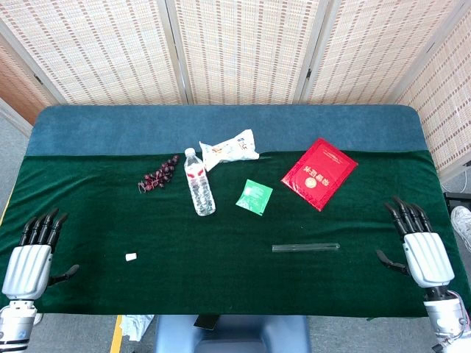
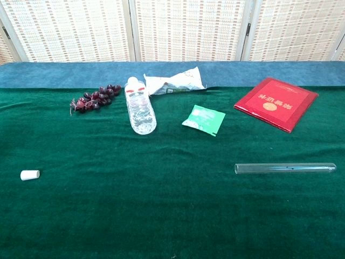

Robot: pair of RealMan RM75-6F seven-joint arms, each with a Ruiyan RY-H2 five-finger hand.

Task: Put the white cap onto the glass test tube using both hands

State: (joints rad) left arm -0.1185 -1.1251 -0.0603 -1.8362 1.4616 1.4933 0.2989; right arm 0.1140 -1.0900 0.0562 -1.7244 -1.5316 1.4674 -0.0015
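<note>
Neither pickup had begun. The left robot hand (image 1: 29, 261) and right robot hand (image 1: 423, 246) rested empty at the near corners of the green-clothed desk (image 1: 88, 213), fingers spread. The small white plastic cap (image 1: 131, 257) lay near the left one; the clear glass test tube (image 1: 305, 248) lay flat toward the right. Best to pinch the cap lightly and grip the tube mid-length, so it would not roll. Also present: one plastic water bottle (image 1: 199, 190), one bunch of dark grapes (image 1: 157, 175), one green sachet (image 1: 254, 196), one red booklet (image 1: 319, 173), one white wrapper (image 1: 229, 148).

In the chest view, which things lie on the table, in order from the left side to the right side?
white cap → grapes → water bottle → green packet → red booklet. The white bag and the glass test tube overlap others, so I omit them.
</note>
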